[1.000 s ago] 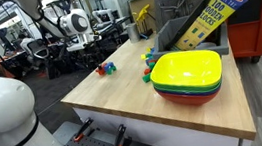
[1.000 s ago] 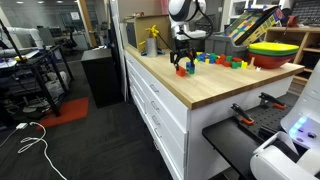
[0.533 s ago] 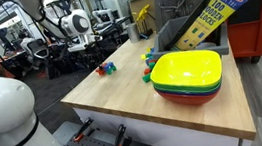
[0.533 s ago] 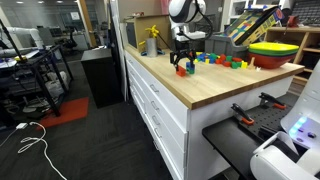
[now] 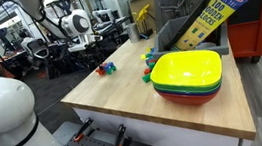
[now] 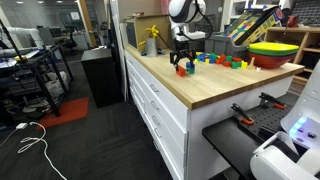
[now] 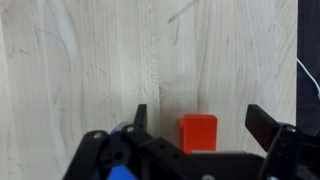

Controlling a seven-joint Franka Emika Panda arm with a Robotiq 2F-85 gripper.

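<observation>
1. Your gripper (image 7: 200, 114) has its jaws spread to full width and holds nothing.
2. The red block (image 7: 198, 135) lies between your fingers, about midway, touching neither.
3. The block rests on the wooden tabletop (image 7: 80, 60) directly under the tool.

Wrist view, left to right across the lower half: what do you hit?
End effector finger → red block, sitting between the open jaws → second finger → tabletop edge, with a dark strip beyond it.
</observation>
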